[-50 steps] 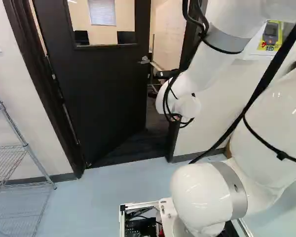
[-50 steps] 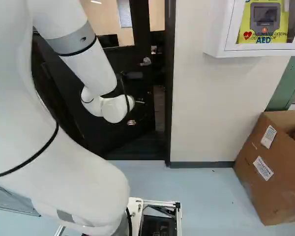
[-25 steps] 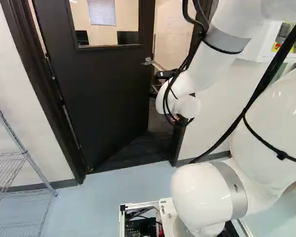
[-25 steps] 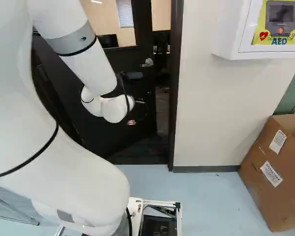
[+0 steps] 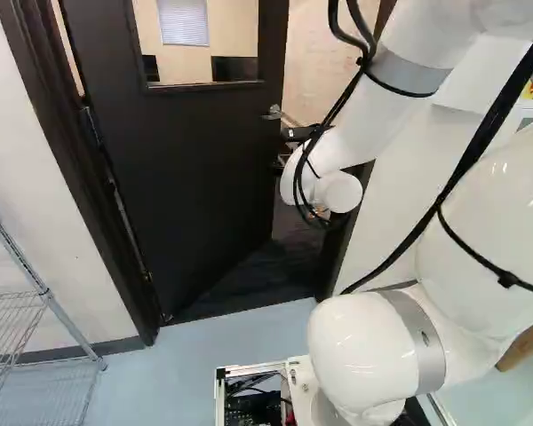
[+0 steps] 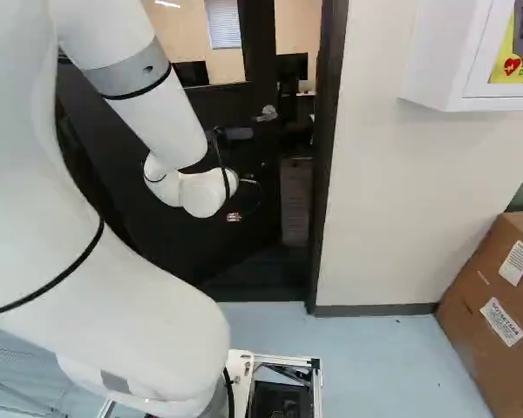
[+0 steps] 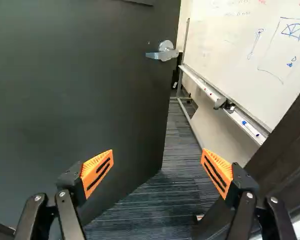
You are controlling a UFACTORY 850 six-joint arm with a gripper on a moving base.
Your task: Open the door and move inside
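The tall black door with a glass window stands partly open ahead of my white jointed arm, swung inward from the hinges on its left. My black tool is spread wide, its orange pads well apart with nothing between them, and it faces the opening beside the door, touching neither the door nor its silver lever handle. The handle sits near the door's free edge, ahead of my tool. Past that edge I have dark striped carpet and a whiteboard with markers on its tray. The dark door frame rises to the door's right; farther right are a white wall cabinet and a brown cardboard box. A silver wire rack stands left of the door.
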